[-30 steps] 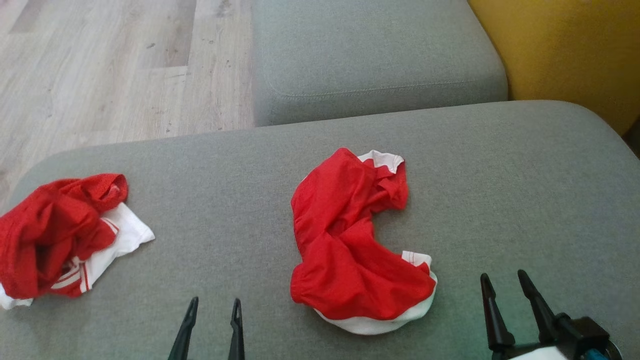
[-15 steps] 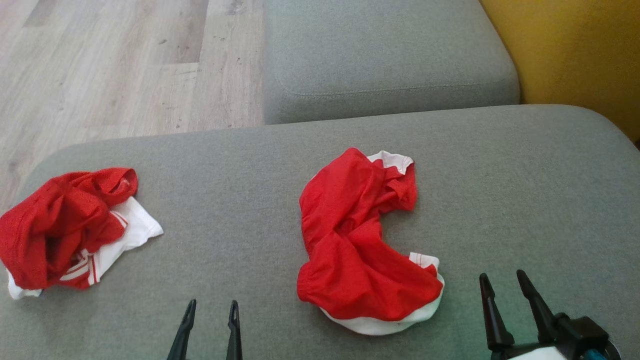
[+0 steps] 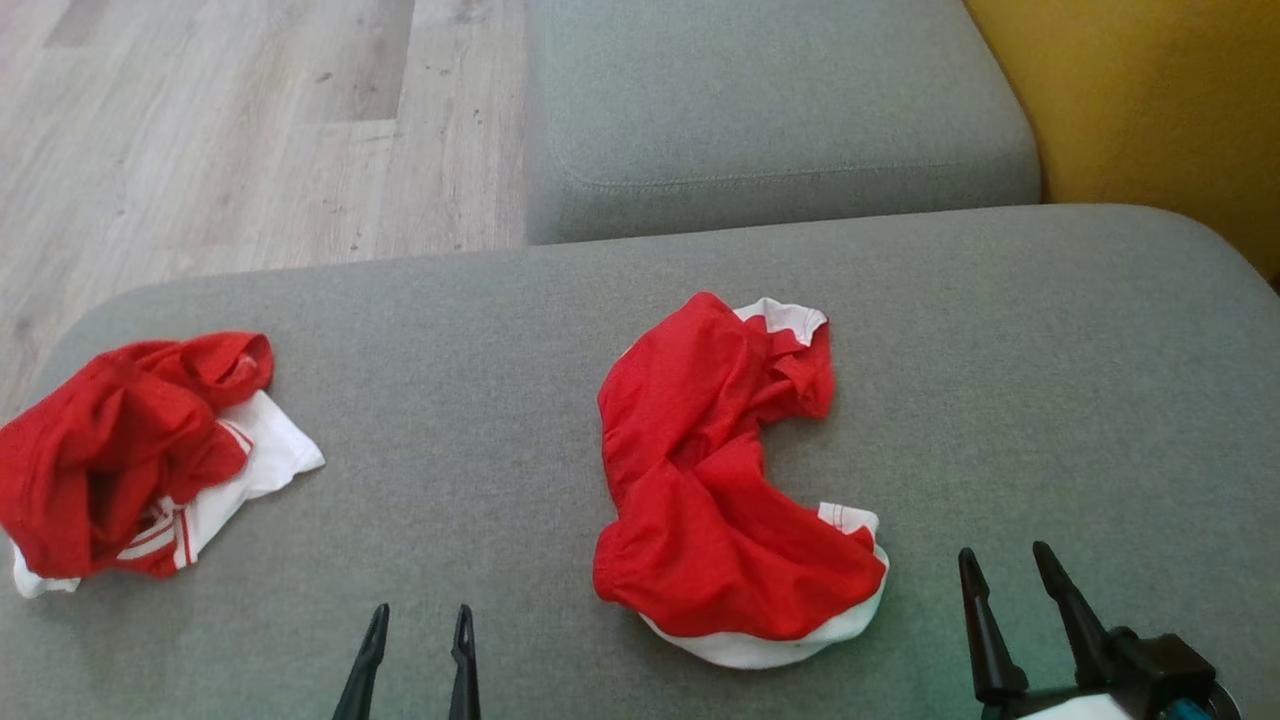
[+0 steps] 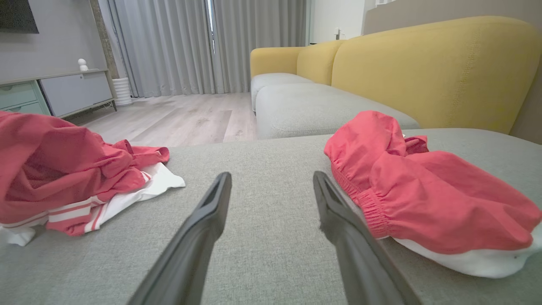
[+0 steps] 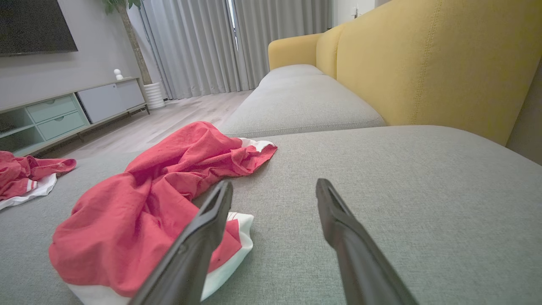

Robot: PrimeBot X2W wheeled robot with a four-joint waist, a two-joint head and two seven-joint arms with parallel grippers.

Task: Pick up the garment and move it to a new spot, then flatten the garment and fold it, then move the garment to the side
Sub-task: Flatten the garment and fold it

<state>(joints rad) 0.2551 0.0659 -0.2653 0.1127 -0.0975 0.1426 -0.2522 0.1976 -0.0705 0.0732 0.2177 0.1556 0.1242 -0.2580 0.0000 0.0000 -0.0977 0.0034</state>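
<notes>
Since the earlier pictures only the head camera has swung a touch, sliding the whole scene slightly rightward in the frame. Nothing on the grey sofa seat [image 3: 450,340] has shifted relative to it.

The garment [image 3: 715,480], red with white trim, lies crumpled in a curved heap near the middle of the seat, one white edge peeking out at its near end and another at its far end. A second red and white garment [image 3: 120,450] lies bunched near the seat's left edge, well apart from the first.

The left pincer [image 3: 421,612] hovers low at the near edge with its fingers spread wide and nothing between them. The right pincer [image 3: 1002,552] is likewise wide open and empty, just beside the garment's near white hem.

By my reading, the task is at its very start: nothing is picked up, flattened or folded. The lift, the move, the smoothing, the fold and the final setting aside all remain.
</notes>
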